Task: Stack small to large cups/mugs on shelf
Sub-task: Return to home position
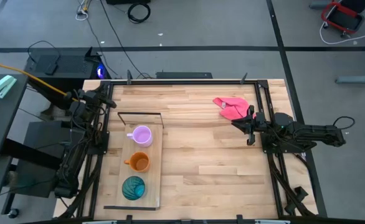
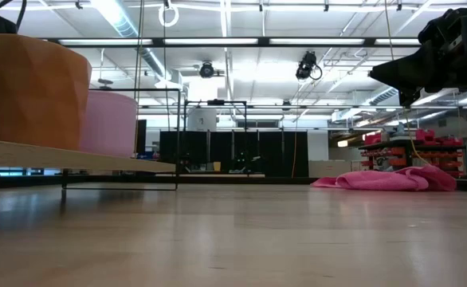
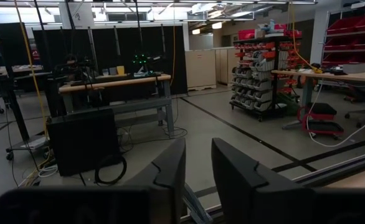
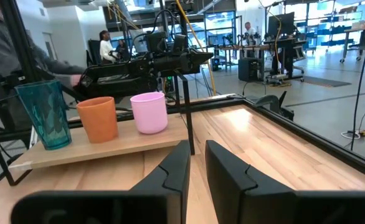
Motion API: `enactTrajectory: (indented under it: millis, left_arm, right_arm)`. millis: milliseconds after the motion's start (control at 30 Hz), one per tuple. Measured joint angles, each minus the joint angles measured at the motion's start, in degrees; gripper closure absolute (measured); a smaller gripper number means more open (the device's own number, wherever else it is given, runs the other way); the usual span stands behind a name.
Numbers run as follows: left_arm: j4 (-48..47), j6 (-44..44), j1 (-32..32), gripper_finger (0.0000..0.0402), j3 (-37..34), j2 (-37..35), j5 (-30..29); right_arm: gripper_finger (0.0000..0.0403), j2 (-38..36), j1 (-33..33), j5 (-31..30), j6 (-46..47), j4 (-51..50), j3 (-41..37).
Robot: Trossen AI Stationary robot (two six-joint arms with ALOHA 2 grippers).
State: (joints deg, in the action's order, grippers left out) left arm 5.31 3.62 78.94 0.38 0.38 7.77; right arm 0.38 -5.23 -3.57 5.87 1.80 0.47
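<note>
All three cups are on the shelf [image 1: 156, 177] in one row along its long axis, which runs down the left edge of the surface [image 1: 207, 155]. The lilac mug [image 1: 142, 134] is at the wire-frame end, the orange mug [image 1: 139, 162] in the middle, and the teal tumbler [image 1: 132, 187] at the other end. They're close together but not touching, as far as I can see.

The left arm is clearly the nearer one. Its end effector [image 3: 199, 152] hangs just past the frame end of the shelf and points out into the room, not at the cups. The fingers are pressed almost together with only a thin slit between them, and they're holding nothing.

The right end effector [image 4: 197, 149] is well apart on the far side of the surface, beside the pink cloth [image 1: 231, 107]. It faces the row broadside and is likewise drawn together and empty.

The row looks done to me (small to large, reading from the frame end). I'd guess all that's left is parking the arms, and for either one that means moving away from the shelf, so there's not much chance of bumping a cup.
</note>
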Motion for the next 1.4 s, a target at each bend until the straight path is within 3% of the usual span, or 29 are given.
enactTrajectory:
  millis: [1400]
  left_arm:
    - [0.0, 0.0, 0.0, 0.0313, 0.0, 0.0, 0.0]
  right_arm:
    - [0.0344, 0.0, 0.0, 0.0, 0.0, 0.0, 0.0]
